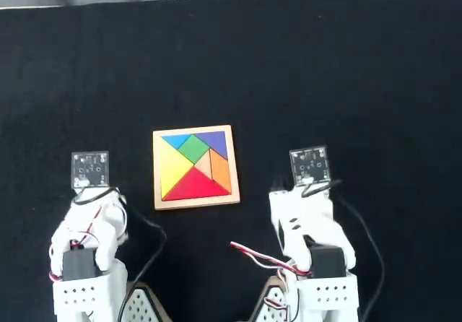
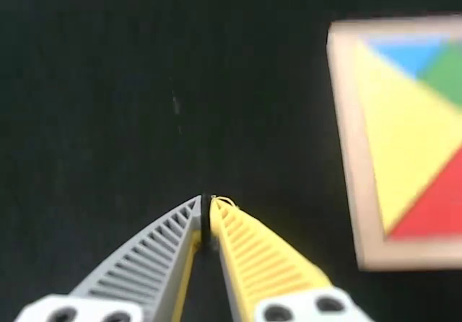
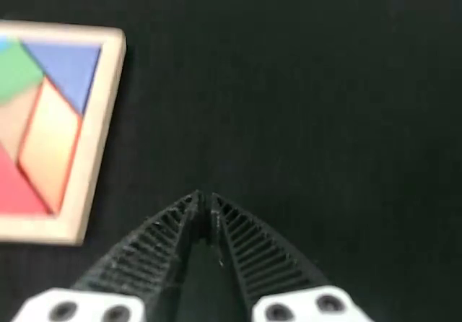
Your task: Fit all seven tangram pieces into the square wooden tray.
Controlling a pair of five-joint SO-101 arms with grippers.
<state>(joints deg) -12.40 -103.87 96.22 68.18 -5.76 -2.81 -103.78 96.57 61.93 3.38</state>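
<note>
The square wooden tray (image 1: 195, 202) lies in the middle of the black table, filled with coloured tangram pieces: yellow (image 1: 173, 168), red (image 1: 195, 187), green (image 1: 193, 147), blue (image 1: 214, 141), light blue, orange (image 1: 221, 169) and a tan one. One arm rests to the tray's left (image 1: 90, 224), the other to its right (image 1: 310, 221). My left gripper (image 2: 206, 210) is shut on nothing over bare cloth, the tray's edge (image 2: 350, 156) off to one side. My right gripper (image 3: 204, 205) is also shut and empty, the tray's corner (image 3: 108, 84) beside it.
Black cloth (image 1: 325, 69) covers the whole table. Square camera boards sit on both wrists (image 1: 90, 169) (image 1: 310, 164). Cables trail by the arm bases at the near edge (image 1: 253, 257). A pale surface shows beyond the table's far edge.
</note>
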